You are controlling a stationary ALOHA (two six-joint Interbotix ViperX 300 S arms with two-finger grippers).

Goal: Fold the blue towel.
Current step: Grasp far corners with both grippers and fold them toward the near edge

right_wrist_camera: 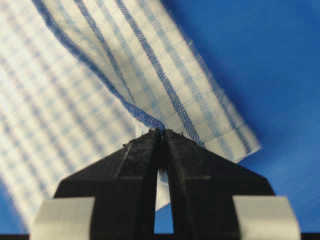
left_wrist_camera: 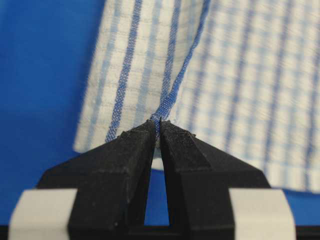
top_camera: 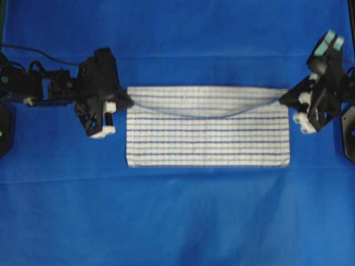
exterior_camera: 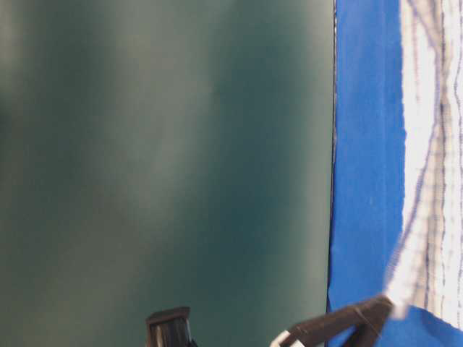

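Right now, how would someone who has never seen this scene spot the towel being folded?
Start from the solid blue table covering that fills the overhead view. Midway between the two black arms lies the blue towel, a white rectangle with thin blue stripes. It is the only patterned cloth, and the left hand and right hand each pinch one far corner.

The towel [top_camera: 208, 138] fills the middle of the overhead frame, its upper layer stretched between the left gripper [top_camera: 126, 101] and the right gripper [top_camera: 283, 100], so that strip is blocked. The blue table cover [top_camera: 177, 221] lies bare across the lower half and along the top edge. The table-level view is too blurred to judge, I think.
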